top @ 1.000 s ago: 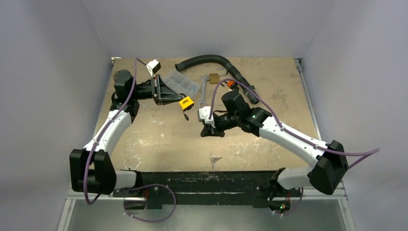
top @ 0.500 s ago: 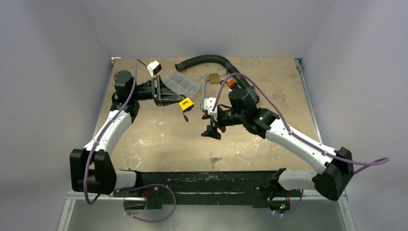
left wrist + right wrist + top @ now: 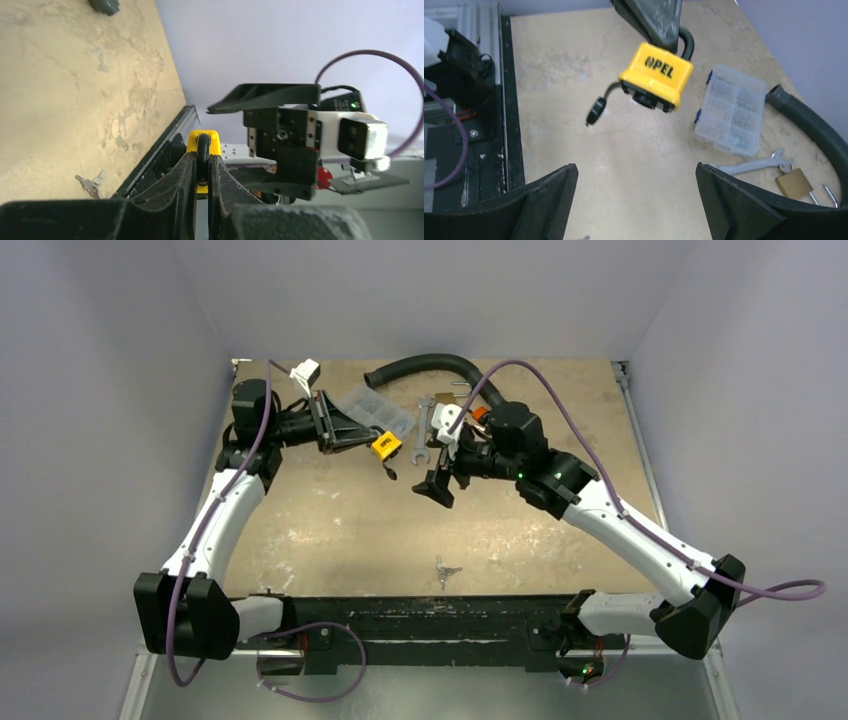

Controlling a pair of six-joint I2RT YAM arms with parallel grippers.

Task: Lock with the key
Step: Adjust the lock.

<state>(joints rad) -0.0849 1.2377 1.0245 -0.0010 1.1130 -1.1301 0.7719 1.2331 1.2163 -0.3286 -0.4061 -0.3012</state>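
Padlock (image 3: pixel 655 75) clamped in left tool (image 3: pixel 202 161); right tool (image 3: pixel 634 172) wide open, empty.

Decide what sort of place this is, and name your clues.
Probably a robotics lab workbench: a worn table fenced by plain walls, with a wrench and a parts box lying on it.

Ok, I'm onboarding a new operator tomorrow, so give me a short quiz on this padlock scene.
1. True or false: the left claw is shut on the shackle of the yellow padlock.
2. Where is the key bunch? A) in the organiser box B) lying on the table by its near edge C) on the wrench
3. Fill in: the right claw, facing the padlock, is ____.
Key: 1 true; 2 B; 3 open.
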